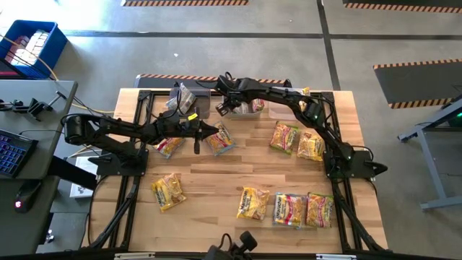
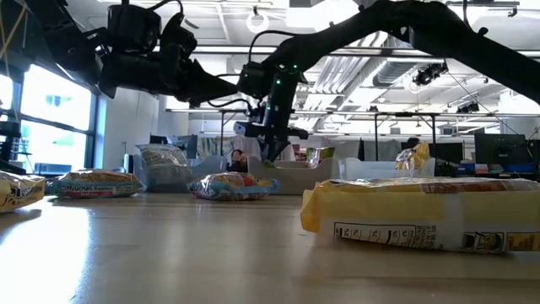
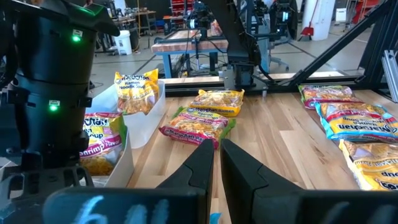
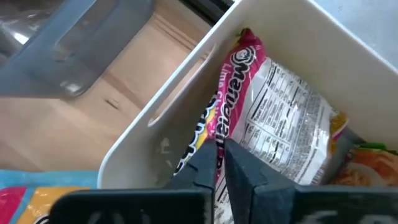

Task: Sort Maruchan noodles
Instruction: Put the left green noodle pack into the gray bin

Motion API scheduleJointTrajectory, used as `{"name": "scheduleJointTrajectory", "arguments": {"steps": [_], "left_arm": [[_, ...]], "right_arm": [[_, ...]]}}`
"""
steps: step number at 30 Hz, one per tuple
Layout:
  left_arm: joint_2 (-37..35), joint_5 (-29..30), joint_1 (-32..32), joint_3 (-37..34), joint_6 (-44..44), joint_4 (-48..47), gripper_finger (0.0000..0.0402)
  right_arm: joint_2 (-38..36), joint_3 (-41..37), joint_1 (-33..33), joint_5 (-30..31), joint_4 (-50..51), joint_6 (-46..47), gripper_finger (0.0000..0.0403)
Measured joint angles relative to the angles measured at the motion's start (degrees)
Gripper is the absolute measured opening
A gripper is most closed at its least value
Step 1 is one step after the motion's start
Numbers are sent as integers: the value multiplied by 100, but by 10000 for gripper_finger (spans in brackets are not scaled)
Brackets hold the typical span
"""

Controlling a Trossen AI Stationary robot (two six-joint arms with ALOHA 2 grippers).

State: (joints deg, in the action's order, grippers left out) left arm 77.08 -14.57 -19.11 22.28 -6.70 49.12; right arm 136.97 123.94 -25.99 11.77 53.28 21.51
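Observation:
Several yellow Maruchan noodle packets lie flat on the wooden table, among them one (image 1: 167,191) at the near left and a row (image 1: 290,209) at the near right. A pink-and-white packet (image 4: 273,124) stands on edge inside a white bin (image 4: 186,93) at the table's far side. My right gripper (image 4: 219,158) reaches down into that bin, shut on the packet. My left gripper (image 3: 217,155) hovers level above mid-table, shut and holding nothing, beside a packet (image 1: 220,139). My right gripper pinches the pink long edge (image 4: 219,134) of the standing packet between its two fingertips. The fingers come steeply from above, slanting down into the bin. The packet leans tilted against the bin's wall, its lower part inside the bin.
A grey bin (image 1: 189,97) stands left of the white one, near the far edge. More packets lie at the right (image 1: 284,137) (image 1: 310,146) and left (image 1: 170,146). A second packet (image 3: 135,90) sticks up out of the white bin. The table's middle shows bare wood.

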Motion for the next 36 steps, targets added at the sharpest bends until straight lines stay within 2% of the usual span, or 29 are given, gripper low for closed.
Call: {"name": "scheduleJointTrajectory", "arguments": {"steps": [7, 16, 19, 21, 26, 31, 36], "left_arm": [[0, 2, 0, -1, 0, -38, 19], [2, 9, 0, 0, -101, -142, 19], [2, 11, 0, 0, -103, -140, 19], [2, 13, 0, 0, -103, -158, 19], [2, 24, 0, 0, -103, -257, 19], [2, 26, 1, 0, -103, -344, 19], [-12, 26, 0, 0, -96, -625, 19]], "right_arm": [[-32, 30, -54, -127, 53, -109, 1], [-79, 607, -162, -94, 1071, -414, 0], [-85, 812, -150, -444, 1309, -903, 2], [-85, 926, -54, -637, 1792, -1374, 10], [-85, 984, 185, -602, 2626, -2104, 59], [-108, 984, 158, -679, 2541, -2620, 107], [-273, 927, 80, -629, 2511, -2907, 110]]}}
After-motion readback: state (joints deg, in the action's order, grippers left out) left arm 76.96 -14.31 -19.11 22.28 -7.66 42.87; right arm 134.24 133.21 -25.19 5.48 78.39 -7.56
